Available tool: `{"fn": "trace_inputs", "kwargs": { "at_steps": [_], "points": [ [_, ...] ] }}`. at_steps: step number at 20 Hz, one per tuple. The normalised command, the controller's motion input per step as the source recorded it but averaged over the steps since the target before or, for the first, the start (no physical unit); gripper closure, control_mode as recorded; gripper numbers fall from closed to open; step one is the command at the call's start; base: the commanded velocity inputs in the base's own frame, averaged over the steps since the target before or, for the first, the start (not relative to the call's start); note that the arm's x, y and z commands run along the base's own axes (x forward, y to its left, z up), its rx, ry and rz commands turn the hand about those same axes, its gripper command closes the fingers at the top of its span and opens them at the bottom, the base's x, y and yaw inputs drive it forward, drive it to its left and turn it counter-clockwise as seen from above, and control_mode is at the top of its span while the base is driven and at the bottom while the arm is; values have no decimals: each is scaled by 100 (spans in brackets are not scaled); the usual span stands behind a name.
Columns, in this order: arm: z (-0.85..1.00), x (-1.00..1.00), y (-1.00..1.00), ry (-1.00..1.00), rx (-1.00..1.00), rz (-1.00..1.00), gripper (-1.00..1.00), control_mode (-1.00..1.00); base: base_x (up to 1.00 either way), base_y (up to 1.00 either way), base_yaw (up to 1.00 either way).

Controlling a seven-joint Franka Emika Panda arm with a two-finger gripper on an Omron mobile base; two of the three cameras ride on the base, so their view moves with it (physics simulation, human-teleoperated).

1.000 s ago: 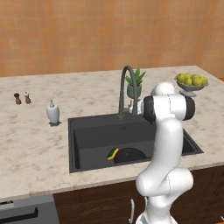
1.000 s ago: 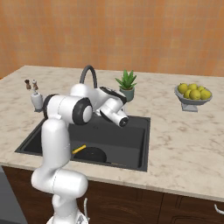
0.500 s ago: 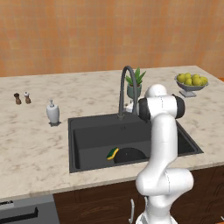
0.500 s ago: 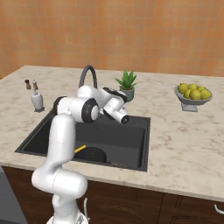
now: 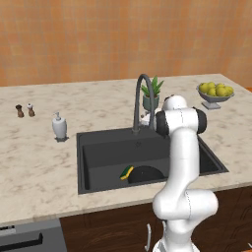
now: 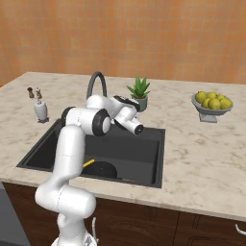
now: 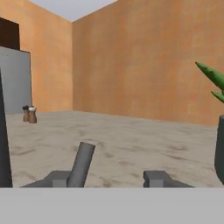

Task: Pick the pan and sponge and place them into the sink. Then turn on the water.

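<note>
**Arm swings toward the faucet base**

Over the last second the arm's elbow shifts left in the left base view, from beside the fruit bowl to a spot in front of the potted plant (image 5: 151, 93). The wrist turns with it, and the hand now reaches in by the faucet (image 5: 140, 101). From the hand's own camera, the gripper (image 7: 117, 178) sits with its tips parted, the faucet's lever (image 7: 82, 164) rising just beside the left tip.
</note>
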Motion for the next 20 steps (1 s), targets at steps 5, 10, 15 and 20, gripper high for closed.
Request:
{"fn": "trace_inputs", "kwargs": {
  "at_steps": [5,10,15,20],
  "points": [
    [0,0,-6,2,0,-1,100,-100,0,0,0],
    [-3,0,-60,14,2,-10,100,-100,0,0,0],
    [-4,21,-98,20,18,-1,100,-100,0,0,0],
    [-13,13,-58,1,13,4,100,-100,0,0,0]
  ]
}}
